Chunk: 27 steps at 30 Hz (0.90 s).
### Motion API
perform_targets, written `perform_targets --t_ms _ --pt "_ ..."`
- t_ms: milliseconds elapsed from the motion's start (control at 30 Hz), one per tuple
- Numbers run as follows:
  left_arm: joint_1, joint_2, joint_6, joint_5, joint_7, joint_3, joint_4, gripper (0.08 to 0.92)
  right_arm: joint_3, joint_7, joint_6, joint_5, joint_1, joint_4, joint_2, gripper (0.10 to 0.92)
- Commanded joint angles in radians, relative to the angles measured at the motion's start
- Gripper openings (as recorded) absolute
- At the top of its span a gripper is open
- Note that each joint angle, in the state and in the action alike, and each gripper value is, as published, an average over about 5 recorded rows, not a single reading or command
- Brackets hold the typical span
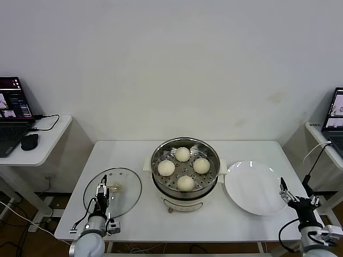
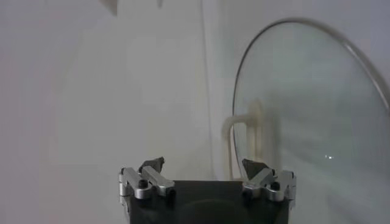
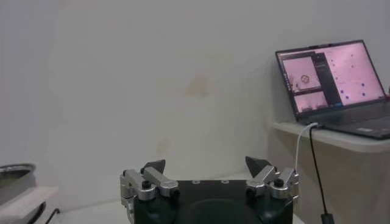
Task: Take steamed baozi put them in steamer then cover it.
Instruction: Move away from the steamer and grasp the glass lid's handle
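Glass is what the remaining step turns on: the round clear glass cover with a metal rim (image 1: 113, 191) lies flat on the white surface (image 1: 134, 155), well to the left of the round shiny steel steamer with its white base (image 1: 185, 170), and its cream-white oblong handle (image 1: 114, 188) stands up at its centre. All four small round cream-white baozi (image 1: 183, 154) already sit on the perforated tray inside the steamer, so I judge only the covering is left. The cover will likely be stiff, fairly heavy for its thinness, slick on the pane and breakable if knocked against the pot's edge; the flat rim lying on the surface offers little purchase, so the raised handle looks like the only sound place to take hold, pinched across its narrow width. The left gripper (image 1: 102, 192) hovers over the cover's near part with its jaws spread and empty, and in the left wrist view the handle (image 2: 246, 143) lies just ahead of its right fingertip. The right gripper (image 1: 285, 192) waits idle, likewise released, just off the near right edge of the flat white round plate (image 1: 256, 187), which is bare.
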Motion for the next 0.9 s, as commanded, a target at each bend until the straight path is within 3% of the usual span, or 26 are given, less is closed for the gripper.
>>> perform_targets --t_ms 33,900 --pt "-0.027 0.0 0.026 0.001 0.004 0.008 0.025 0.823 0.003 0.0 0.002 -0.002 -0.005 -0.002 0.002 0.823" --pt "-0.11 -0.017 0.055 -0.005 0.014 0.026 0.103 0.823 0.015 -0.001 0.004 -0.006 -0.008 -0.006 0.002 0.823"
